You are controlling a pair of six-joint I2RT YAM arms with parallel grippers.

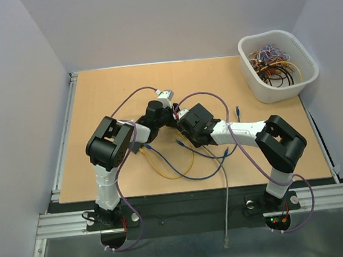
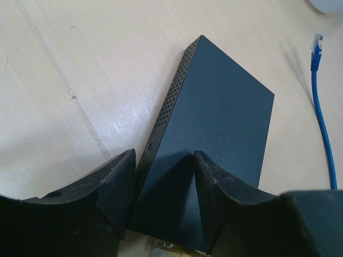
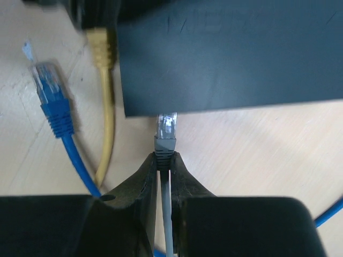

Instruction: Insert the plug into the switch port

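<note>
The dark switch [image 2: 225, 112] lies on the wooden table. My left gripper [image 2: 163, 160] is closed around its near end, one finger against the vented side and the other over the top face. In the right wrist view the switch [image 3: 230, 53] fills the top. My right gripper [image 3: 165, 158] is shut on the boot of the grey plug [image 3: 166, 131], whose clear tip sits right at the switch's lower edge, partly under it. In the top view both grippers, the left [image 1: 165, 114] and the right [image 1: 186, 126], meet at mid-table and hide the switch.
A yellow cable [image 3: 104, 107] lies loose on the table beside the grey plug. A loose blue plug [image 3: 51, 88] lies to the left. Blue and yellow cables [image 1: 187, 166] loop in front of the arms. A white bin [image 1: 278, 63] of cables stands at the back right.
</note>
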